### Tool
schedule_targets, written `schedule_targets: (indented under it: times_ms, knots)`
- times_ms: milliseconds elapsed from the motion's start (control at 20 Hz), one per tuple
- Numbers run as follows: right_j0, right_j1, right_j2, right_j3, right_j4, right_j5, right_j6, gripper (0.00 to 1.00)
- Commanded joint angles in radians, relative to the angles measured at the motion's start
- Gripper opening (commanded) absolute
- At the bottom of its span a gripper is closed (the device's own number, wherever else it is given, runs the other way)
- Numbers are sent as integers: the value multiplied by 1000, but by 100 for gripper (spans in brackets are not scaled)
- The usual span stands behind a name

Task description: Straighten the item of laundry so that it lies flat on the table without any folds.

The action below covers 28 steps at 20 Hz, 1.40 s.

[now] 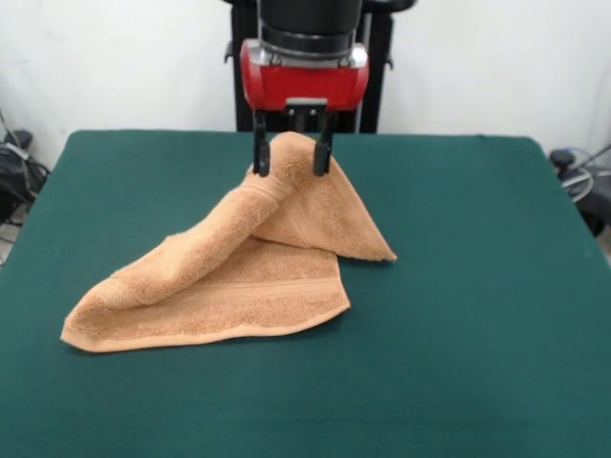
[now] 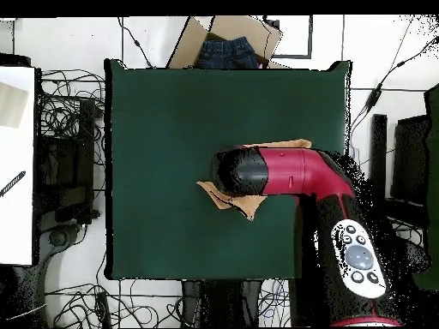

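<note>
Tan-orange terry, the towel (image 1: 243,272) in front of you lies rumpled near the middle of the dark green table (image 1: 458,315). Nearest the camera, its lower layer rests flat, a woven border band running along that edge. Farther back, a fold rises into a peak. There your gripper (image 1: 292,162) has its two black fingers (image 1: 260,153) open above the peak, holding nothing.

- Front view: set low across the desk (image 1: 477,286), facing the arm, fairly close, cropping the near edge.
- Overhead view: looking straight down from high up, taking in the whole desk (image 2: 163,128) and surrounding floor.
- Shared: desk top.
</note>
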Motion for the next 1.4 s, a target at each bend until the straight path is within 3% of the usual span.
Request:
schedule_targets:
  times_ms: [50, 300, 650, 1050, 1400]
  knots:
    - [60, -32, -102, -131, 32, 176, 233, 100]
    - [42, -8, -70, -154, 67, 183, 162, 100]
    - [-20, 74, -5, -158, 69, 30, 79, 100]
    - [-52, 87, 37, -99, 50, -134, 67, 100]
    - [-20, 83, 8, -33, 37, -240, 122, 100]
